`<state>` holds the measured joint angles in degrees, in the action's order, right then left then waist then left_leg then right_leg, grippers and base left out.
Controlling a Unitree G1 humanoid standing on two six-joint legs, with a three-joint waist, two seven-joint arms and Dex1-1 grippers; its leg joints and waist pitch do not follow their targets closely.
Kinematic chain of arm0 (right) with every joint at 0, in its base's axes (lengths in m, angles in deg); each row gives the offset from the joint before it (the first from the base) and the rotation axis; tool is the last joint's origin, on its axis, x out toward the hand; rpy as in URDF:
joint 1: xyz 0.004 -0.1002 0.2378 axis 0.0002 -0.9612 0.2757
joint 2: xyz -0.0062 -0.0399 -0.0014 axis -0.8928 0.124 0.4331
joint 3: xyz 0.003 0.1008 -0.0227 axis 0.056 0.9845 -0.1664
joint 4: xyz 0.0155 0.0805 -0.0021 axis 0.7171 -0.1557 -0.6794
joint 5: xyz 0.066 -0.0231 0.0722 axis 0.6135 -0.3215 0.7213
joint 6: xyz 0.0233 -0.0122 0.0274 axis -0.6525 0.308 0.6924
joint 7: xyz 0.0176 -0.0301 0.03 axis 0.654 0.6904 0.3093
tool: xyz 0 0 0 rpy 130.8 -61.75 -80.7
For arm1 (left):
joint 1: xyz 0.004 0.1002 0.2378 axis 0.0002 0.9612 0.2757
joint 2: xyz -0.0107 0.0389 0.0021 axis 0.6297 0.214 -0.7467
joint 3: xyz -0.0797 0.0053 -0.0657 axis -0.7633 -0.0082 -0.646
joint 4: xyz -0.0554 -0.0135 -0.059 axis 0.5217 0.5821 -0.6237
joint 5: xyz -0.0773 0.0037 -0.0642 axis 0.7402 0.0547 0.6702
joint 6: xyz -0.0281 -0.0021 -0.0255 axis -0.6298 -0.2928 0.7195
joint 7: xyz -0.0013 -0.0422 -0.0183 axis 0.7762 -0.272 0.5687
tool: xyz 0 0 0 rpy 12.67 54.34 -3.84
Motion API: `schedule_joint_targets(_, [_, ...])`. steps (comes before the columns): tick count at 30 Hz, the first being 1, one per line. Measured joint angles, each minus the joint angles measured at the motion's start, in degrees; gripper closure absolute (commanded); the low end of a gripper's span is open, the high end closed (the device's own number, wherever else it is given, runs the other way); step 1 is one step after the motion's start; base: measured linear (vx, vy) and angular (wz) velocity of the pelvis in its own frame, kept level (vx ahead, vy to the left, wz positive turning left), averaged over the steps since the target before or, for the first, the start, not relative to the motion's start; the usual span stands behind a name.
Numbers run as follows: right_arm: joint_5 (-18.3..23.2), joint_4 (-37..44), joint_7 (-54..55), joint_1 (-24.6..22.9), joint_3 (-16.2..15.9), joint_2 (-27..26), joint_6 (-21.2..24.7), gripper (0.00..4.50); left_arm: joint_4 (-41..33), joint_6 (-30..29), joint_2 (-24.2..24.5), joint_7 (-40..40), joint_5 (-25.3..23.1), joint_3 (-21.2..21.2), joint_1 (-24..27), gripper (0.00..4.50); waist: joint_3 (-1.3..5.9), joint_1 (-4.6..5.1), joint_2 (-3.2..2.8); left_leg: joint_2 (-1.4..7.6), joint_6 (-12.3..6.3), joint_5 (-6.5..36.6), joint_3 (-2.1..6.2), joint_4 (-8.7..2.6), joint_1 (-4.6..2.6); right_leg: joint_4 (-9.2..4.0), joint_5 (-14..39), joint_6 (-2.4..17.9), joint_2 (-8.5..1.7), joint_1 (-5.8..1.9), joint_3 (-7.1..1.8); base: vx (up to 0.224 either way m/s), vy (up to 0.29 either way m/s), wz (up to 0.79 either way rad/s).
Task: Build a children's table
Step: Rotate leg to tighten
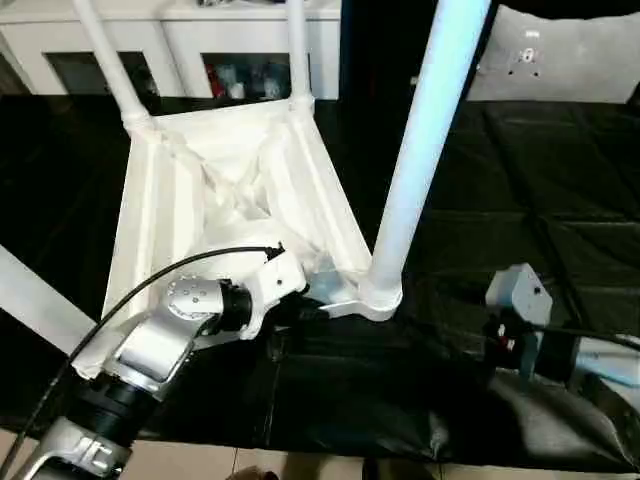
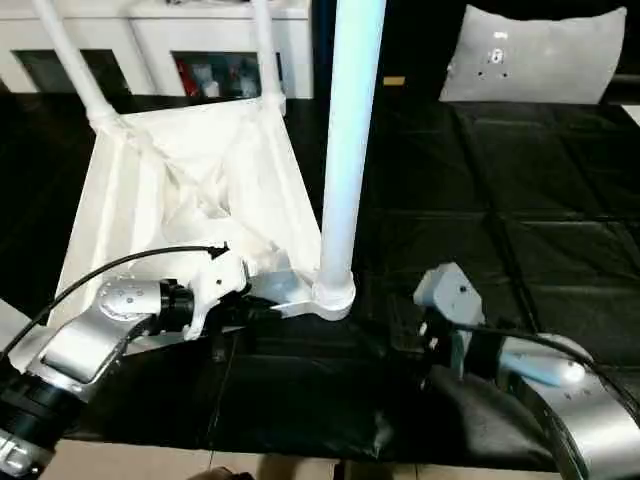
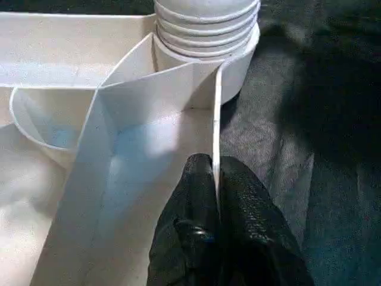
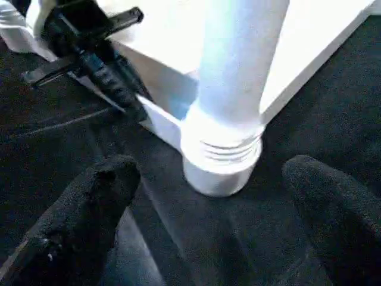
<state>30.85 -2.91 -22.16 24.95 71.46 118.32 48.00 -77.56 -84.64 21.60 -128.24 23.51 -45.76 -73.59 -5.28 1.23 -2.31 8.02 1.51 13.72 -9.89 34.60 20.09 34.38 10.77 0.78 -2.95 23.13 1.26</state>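
Note:
The white table top lies upside down on the black cloth, ribs showing. Legs stand in its corner sockets: two far ones, a thick near one in the front right socket, and one slanting at the left edge. My left gripper is shut on the thin side wall of the top, just beside that front right socket. My right gripper is open, its fingers spread low on the cloth either side of the near leg's base, not touching it.
Black cloth covers the work surface, wide and bare to the right of the table top. A white cabinet stands behind, and a white cushion-like object at the back right. The cloth's front edge meets pale floor.

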Motion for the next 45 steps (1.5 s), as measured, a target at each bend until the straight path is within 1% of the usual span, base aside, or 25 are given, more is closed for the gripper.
schedule_joint_targets(3, [-0.44,-1.8,-0.19,2.16,-1.02,-0.74,-1.24,0.0,0.85,2.5,1.0,-1.53,-0.35,0.19,-0.08,4.44,0.12,-0.09,0.18,0.01,0.0,-0.01,0.01,0.03,0.01,0.01,-0.01,0.02,-0.02,-0.01,0.05,0.0,0.0,0.0])
schedule_joint_targets(7, [-0.54,-5.82,-2.77,6.64,-2.39,-1.24,-2.81,0.0,2.83,6.29,1.63,-3.67,-1.23,0.3,-0.53,4.44,0.26,-0.18,0.44,0.01,0.0,-0.01,0.01,0.15,0.01,0.03,-0.04,0.08,-0.08,-0.06,0.11,0.0,0.0,0.0])
schedule_joint_targets(8, [-0.5,-7.73,-5.01,8.37,-3.33,-1.58,-3.95,0.0,3.59,7.68,2.11,-4.82,-1.14,0.21,-0.6,4.44,0.3,-0.13,0.51,0.01,0.0,-0.01,0.01,0.18,0.01,0.05,-0.06,0.1,-0.09,-0.06,0.12,0.0,0.0,0.0])
schedule_joint_targets(10, [-0.27,-9.26,-7.55,9.6,-4.24,-2.3,-4.95,0.0,4.16,8.83,2.4,-6.27,-0.93,0.21,-0.69,4.44,0.32,-0.38,0.55,0.01,-0.01,-0.01,0.02,0.19,0.03,0.07,-0.06,0.1,-0.13,-0.06,0.2,0.0,0.0,0.0])
schedule_joint_targets(11, [0.18,-10.21,-8.66,10.18,-4.7,-2.7,-5.08,0.17,4.2,9.1,2.45,-6.94,-0.85,0.23,-0.7,4.48,0.32,-0.61,0.55,0.01,-0.01,-0.02,0.02,0.21,0.05,0.09,-0.06,0.11,-0.16,-0.06,0.23,0.0,0.0,0.0])
schedule_joint_targets(12, [0.33,-10.56,-9.01,10.43,-4.97,-2.78,-5.12,0.17,4.21,9.29,2.45,-7.41,-0.85,0.28,-0.71,4.48,0.32,-0.83,0.55,0.01,-0.02,-0.01,0.02,0.24,0.07,0.11,-0.06,0.11,-0.19,-0.05,0.28,0.0,0.0,0.0])
schedule_joint_targets(13, [0.49,-11.37,-10.08,11.03,-5.39,-2.8,-5.32,0.27,4.24,9.62,2.59,-8.0,-0.84,0.38,-0.77,4.5,0.32,-1.05,0.59,0.01,-0.02,-0.01,0.02,0.26,0.07,0.12,-0.06,0.11,-0.21,-0.05,0.3,0.0,0.0,0.0])
schedule_joint_targets(14, [0.67,-13.43,-12.0,12.56,-6.23,-2.82,-5.95,0.27,4.74,10.07,2.89,-9.05,-0.62,0.55,-1.09,4.5,0.32,-1.35,0.67,0.01,-0.04,-0.02,0.02,0.33,0.05,0.18,-0.06,0.11,-0.22,-0.02,0.34,0.0,0.0,0.0])
schedule_joint_targets(16, [0.78,-16.33,-14.68,14.9,-7.13,-2.93,-6.86,0.45,5.67,10.95,2.97,-10.43,-0.47,0.96,-1.76,4.5,0.27,-1.51,0.85,0.01,-0.09,-0.04,0.03,0.48,0.05,0.34,-0.05,0.13,-0.27,0.05,0.38,0.0,0.0,0.0])
schedule_joint_targets(18, [0.79,-18.68,-16.75,16.62,-8.01,-3.36,-7.36,0.63,5.97,11.5,3.03,-11.59,-0.49,1.43,-2.09,4.5,0.3,-1.95,1.1,0.01,-0.11,-0.06,0.06,0.59,0.02,0.49,0.0,0.21,-0.34,0.06,0.5,0.0,0.0,0.0])
schedule_joint_targets(20, [0.79,-21.56,-18.92,18.52,-8.73,-4.06,-7.71,0.82,6.62,12.0,2.98,-12.54,-0.51,1.57,-2.52,4.5,0.26,-2.21,1.23,0.01,-0.12,-0.07,0.06,0.74,0.03,0.6,0.0,0.22,-0.4,0.05,0.53,0.0,0.0,0.0])
schedule_joint_targets(21, [0.79,-22.59,-19.62,19.08,-8.86,-4.35,-7.88,0.82,6.9,12.05,2.92,-12.8,-0.51,1.6,-2.73,4.5,0.25,-2.3,1.29,0.01,-0.13,-0.08,0.06,0.79,0.04,0.64,0.0,0.23,-0.42,0.05,0.54,0.0,0.0,0.0])
schedule_joint_targets(25, [0.78,-25.72,-22.34,20.67,-9.78,-4.89,-8.56,1.26,7.47,12.09,2.93,-13.39,-0.59,1.68,-3.27,4.5,0.29,-2.45,1.68,0.02,-0.13,-0.1,0.05,0.83,0.04,0.72,-0.02,0.25,-0.43,0.04,0.56,0.0,0.0,0.0])
schedule_joint_targets(26, [0.77,-26.75,-22.99,21.29,-10.18,-4.9,-8.59,1.26,7.71,12.09,2.9,-13.67,-0.59,1.68,-3.51,4.5,0.29,-2.51,1.79,0.04,-0.13,-0.11,0.06,0.84,0.04,0.73,-0.02,0.25,-0.43,0.04,0.6,0.0,0.0,0.0])
schedule_joint_targets(27, [0.77,-27.14,-23.5,21.68,-10.33,-4.93,-8.68,1.37,7.84,12.12,2.88,-13.8,-0.59,1.68,-3.57,4.5,0.3,-2.62,1.82,0.05,-0.13,-0.11,0.06,0.84,0.04,0.73,-0.02,0.25,-0.43,0.04,0.61,0.0,0.0,0.0])
schedule_joint_targets(29, [0.77,-28.79,-24.95,22.59,-10.72,-5.09,-8.9,1.58,8.32,12.34,2.76,-14.08,-0.59,1.72,-3.88,4.5,0.31,-2.88,1.85,0.08,-0.13,-0.11,0.06,0.84,0.04,0.73,-0.02,0.25,-0.42,0.04,0.65,0.0,0.0,0.0])
schedule_joint_targets(30, [0.76,-29.49,-25.44,22.85,-10.8,-5.22,-8.9,1.58,8.4,12.43,2.73,-14.17,-0.59,1.73,-3.91,4.5,0.31,-2.94,1.85,0.09,-0.13,-0.12,0.06,0.85,0.05,0.74,-0.02,0.25,-0.43,0.04,0.67,0.0,0.0,0.0])
schedule_joint_targets(31, [0.74,-30.34,-26.17,23.2,-10.91,-5.37,-8.9,1.77,8.48,12.47,2.76,-14.35,-0.59,1.72,-3.94,4.5,0.31,-2.98,1.85,0.11,-0.13,-0.12,0.06,0.85,0.05,0.74,-0.01,0.25,-0.42,0.04,0.7,0.0,0.0,0.0])
schedule_joint_targets(34, [0.72,-32.31,-27.7,24.5,-11.53,-5.75,-8.89,1.9,8.7,12.6,2.82,-14.9,-0.58,1.7,-4.1,4.5,0.31,-3.08,1.85,0.21,-0.11,-0.13,0.05,0.89,0.1,0.75,0.0,0.27,-0.42,0.04,0.82,0.0,0.0,0.0])
schedule_joint_targets(35, [0.69,-32.68,-28.17,24.85,-11.79,-5.93,-8.88,2.08,8.77,12.7,2.85,-15.17,-0.58,1.7,-4.14,4.5,0.31,-3.11,1.84,0.25,-0.11,-0.13,0.05,0.9,0.13,0.75,0.0,0.28,-0.42,0.04,0.88,0.0,0.0,0.0])
schedule_joint_targets(36, [0.64,-32.88,-28.56,25.09,-11.95,-6.04,-8.84,2.08,8.8,12.82,2.86,-15.31,-0.58,1.71,-4.17,4.5,0.31,-3.16,1.84,0.27,-0.11,-0.13,0.06,0.92,0.15,0.76,0.02,0.3,-0.42,0.04,0.9,0.0,0.0,0.0])
schedule_joint_targets(38, [0.57,-32.98,-28.96,25.3,-12.16,-6.07,-8.83,2.25,8.96,13.06,2.89,-15.75,-0.58,1.71,-4.24,4.5,0.31,-3.33,1.84,0.3,-0.11,-0.13,0.05,0.94,0.18,0.77,0.04,0.35,-0.42,0.04,0.96,0.0,0.0,0.0])
schedule_joint_targets(42, [0.36,-33.62,-29.54,26.01,-12.49,-6.09,-8.83,2.45,9.43,13.06,2.82,-16.04,-0.52,1.69,-4.52,4.5,0.31,-3.33,1.84,0.32,-0.1,-0.13,0.05,0.99,0.19,0.83,0.05,0.38,-0.42,0.04,0.99,0.0,0.0,0.0])
schedule_joint_targets(45, [0.35,-34.17,-30.08,26.19,-12.49,-6.18,-8.9,2.46,9.51,12.22,2.64,-16.29,-0.38,1.54,-4.59,4.5,0.32,-3.36,1.82,0.34,-0.09,-0.14,0.05,0.99,0.19,0.84,0.06,0.4,-0.42,0.04,1.01,0.0,0.0,0.0])
